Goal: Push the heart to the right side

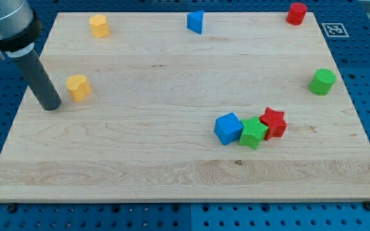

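Surroundings: blue pegboard frames the bench [172, 173], a pale wooden board; a black-and-white marker tag [333, 29] sits off its top-right corner, just clear of the board edge.
Arm: the grey housing at the view's top left is cropped by the frame; only the dark rod shows fully.
My tip [51, 106]: rests on the board near its left edge, just left of the yellow heart, seemingly a sliver apart. No gripper is fitted, so there is no open or closed state to tell.
Cluster, lower right: blue cube [228, 128], green star [254, 133] and red star [273, 123] touch in a row.
Green cylinder [322, 82]: alone by the right edge.
Yellow heart [78, 87]: left side, its shape hard to confirm.
Top edge: yellow block [99, 25], shape unclear; blue triangle [196, 22]; red cylinder [296, 13].
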Robot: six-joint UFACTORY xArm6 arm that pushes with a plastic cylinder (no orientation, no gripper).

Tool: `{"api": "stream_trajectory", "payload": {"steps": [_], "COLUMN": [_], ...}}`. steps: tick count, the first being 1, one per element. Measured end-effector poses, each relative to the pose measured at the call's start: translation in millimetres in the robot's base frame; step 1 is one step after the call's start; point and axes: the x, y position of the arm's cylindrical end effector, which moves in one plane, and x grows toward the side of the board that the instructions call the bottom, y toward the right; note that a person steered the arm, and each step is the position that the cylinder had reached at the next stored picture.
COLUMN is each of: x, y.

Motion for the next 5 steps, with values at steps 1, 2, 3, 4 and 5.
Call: {"api": "stream_trajectory", "payload": {"steps": [1,2,3,4,5], "x": [-3,-3,-3,-13,-42], "y": [12,19,36,25,5]}}
